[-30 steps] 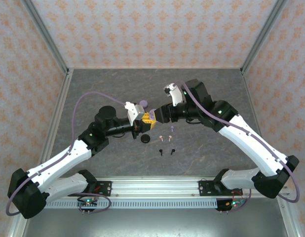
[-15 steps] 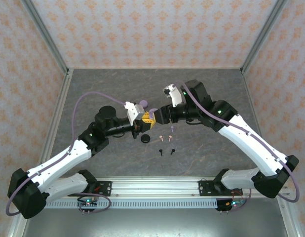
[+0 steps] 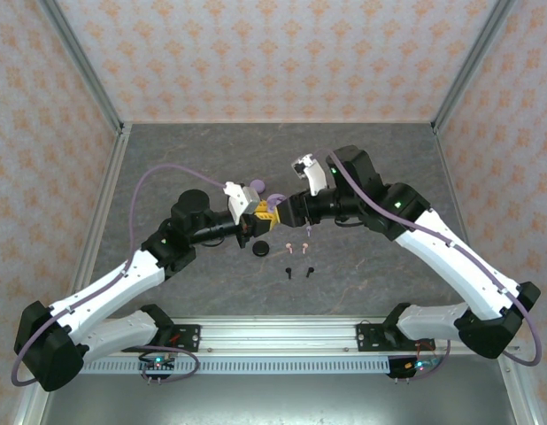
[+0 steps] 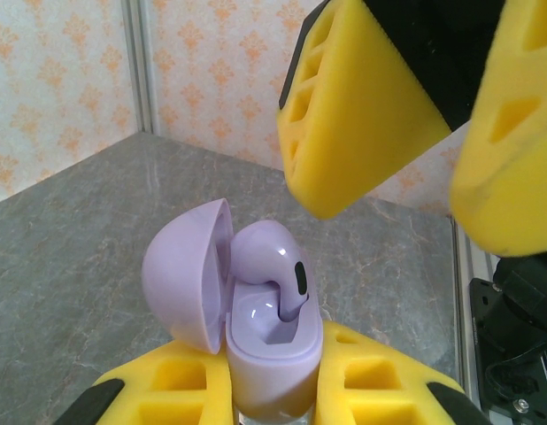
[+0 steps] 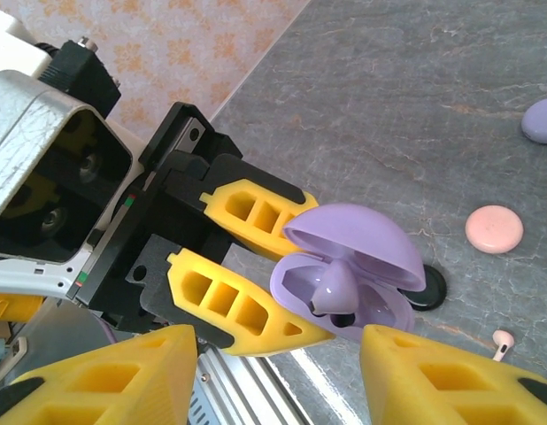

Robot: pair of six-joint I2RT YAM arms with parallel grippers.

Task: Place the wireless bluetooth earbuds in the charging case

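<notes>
Top view: the left jaws are clamped on the open lilac case point(image 3: 273, 198), held over the middle of the surface point(image 3: 167, 159). The right jaws stand just beside it, apart. Loose buds lie nearby: two pink buds point(image 3: 289, 245), a lilac one point(image 3: 307, 230) and two black buds point(image 3: 290, 272), near a black disc point(image 3: 261, 250).

Left wrist: the case point(image 4: 269, 354) sits upright between yellow fingers point(image 4: 181, 385), lid tipped back. A seated bud point(image 4: 269, 257) rests in it, stem down. The right jaws hang above, gripping nothing.

Right wrist: the case point(image 5: 362, 230) and seated bud point(image 5: 335, 288) lie just ahead of the right jaws' tips. A pink disc point(image 5: 495, 228) and a lilac disc point(image 5: 543, 119) lie beyond.
</notes>
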